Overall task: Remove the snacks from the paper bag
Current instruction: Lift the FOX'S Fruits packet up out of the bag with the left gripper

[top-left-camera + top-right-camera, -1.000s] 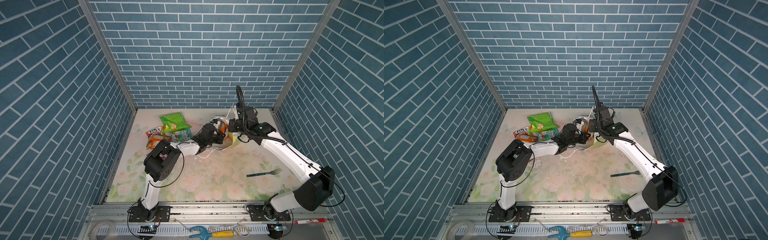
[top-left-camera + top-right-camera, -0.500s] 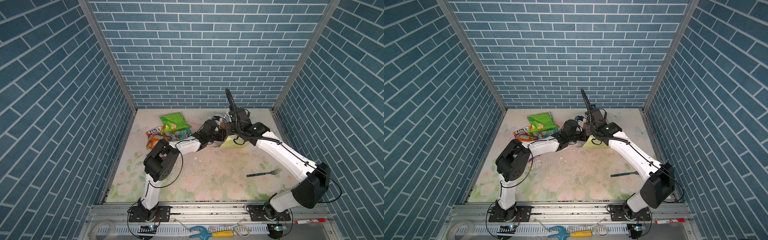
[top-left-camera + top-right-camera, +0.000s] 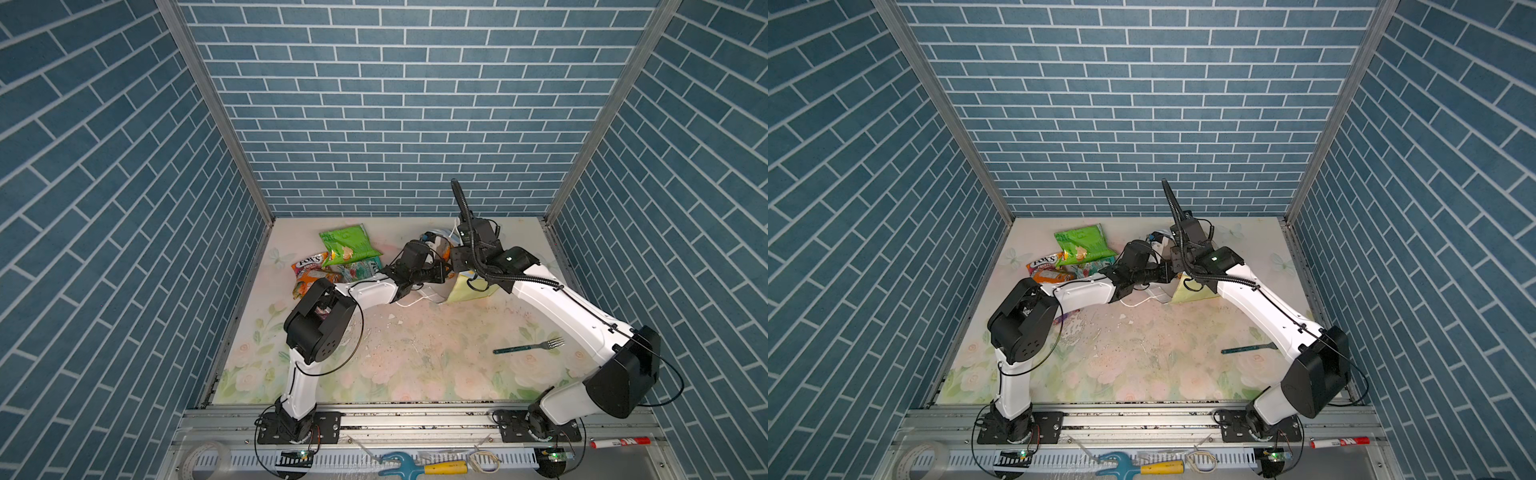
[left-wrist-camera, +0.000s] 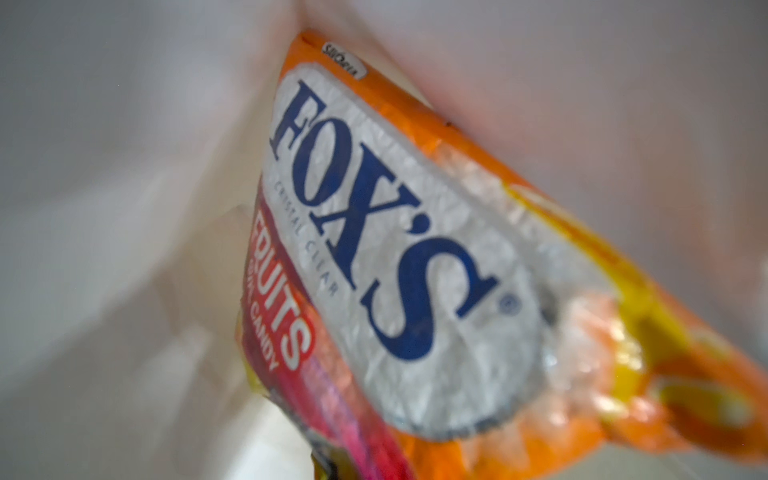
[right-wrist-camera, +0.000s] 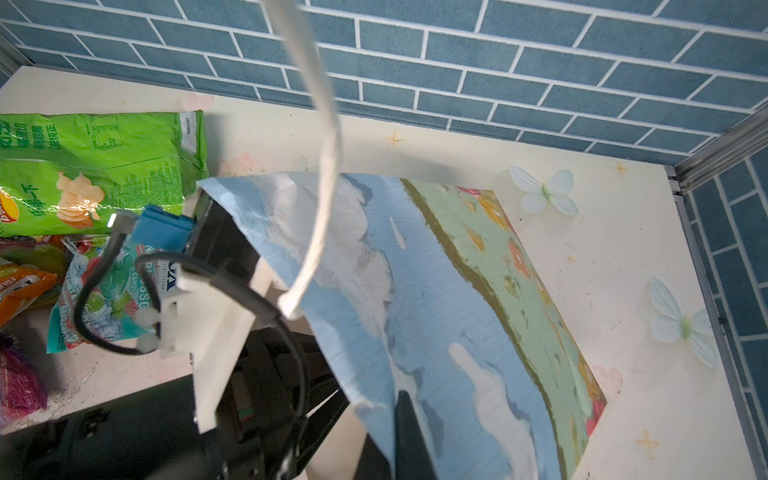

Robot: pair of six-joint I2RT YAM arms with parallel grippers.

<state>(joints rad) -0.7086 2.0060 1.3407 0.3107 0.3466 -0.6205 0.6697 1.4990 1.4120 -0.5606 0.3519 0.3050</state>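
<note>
The right hand pinches the rim of the paper bag. The left hand, hidden inside, is pressed together, apparently on the light, crinkly, slippery candy packet, best gripped by its sealed edge.

Floral table w/ snack pkts, paper bag, fork.

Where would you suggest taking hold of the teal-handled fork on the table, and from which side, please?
I would grip the fork by the middle of its teal handle, coming straight down with the jaws across its narrow width. It lies flat on the table, so probably only a top approach lets the jaws straddle it.
</note>
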